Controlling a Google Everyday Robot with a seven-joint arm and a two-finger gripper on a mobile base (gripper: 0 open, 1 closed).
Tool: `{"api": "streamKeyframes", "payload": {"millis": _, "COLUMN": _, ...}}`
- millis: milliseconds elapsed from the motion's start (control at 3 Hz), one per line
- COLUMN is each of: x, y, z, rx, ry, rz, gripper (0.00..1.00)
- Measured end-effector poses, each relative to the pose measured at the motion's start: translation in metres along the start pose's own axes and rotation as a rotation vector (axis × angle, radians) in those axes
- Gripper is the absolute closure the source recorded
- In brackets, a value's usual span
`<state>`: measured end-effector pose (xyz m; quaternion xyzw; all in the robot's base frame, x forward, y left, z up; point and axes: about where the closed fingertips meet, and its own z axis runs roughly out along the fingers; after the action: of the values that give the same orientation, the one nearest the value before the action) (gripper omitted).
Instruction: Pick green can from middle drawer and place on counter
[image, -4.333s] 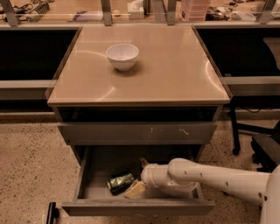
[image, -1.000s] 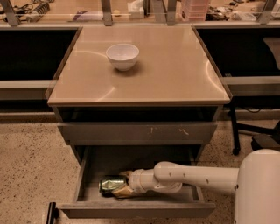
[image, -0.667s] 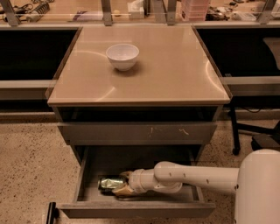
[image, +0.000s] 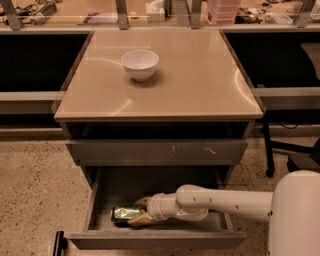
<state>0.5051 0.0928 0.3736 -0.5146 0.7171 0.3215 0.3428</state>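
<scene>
The green can (image: 123, 214) lies on its side on the dark floor of the open middle drawer (image: 155, 239), towards its front left. My gripper (image: 136, 211) reaches into the drawer from the right on a white arm (image: 225, 202). Its tan fingers (image: 142, 201) sit on either side of the can's right end and are shut on it. The can rests on the drawer floor. The beige counter (image: 195, 75) tops the cabinet above.
A white bowl (image: 140, 64) stands on the counter at the back left. A closed grey drawer front with pale scratch marks (image: 157, 150) hangs just above the open drawer. A black chair base (image: 295, 155) stands on the terrazzo floor at the right.
Since 4.3 s ago my arm has reached further left into the drawer and the can has shifted left with it. Over the last second the can has shifted slightly towards the drawer front.
</scene>
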Motion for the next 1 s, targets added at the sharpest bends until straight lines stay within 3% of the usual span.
{"api": "streamKeyframes", "payload": {"millis": 333, "x": -0.005, "y": 0.004, "z": -0.010, "rx": 0.039, "ry": 0.006, "rz": -0.004, "gripper": 1.00}}
{"api": "streamKeyframes", "payload": {"millis": 667, "x": -0.032, "y": 0.014, "z": -0.045, "rx": 0.144, "ry": 0.018, "rz": -0.014, "gripper": 1.00}}
{"api": "streamKeyframes", "payload": {"millis": 1000, "x": -0.061, "y": 0.032, "z": -0.084, "rx": 0.268, "ry": 0.064, "rz": -0.065, "gripper": 1.00}}
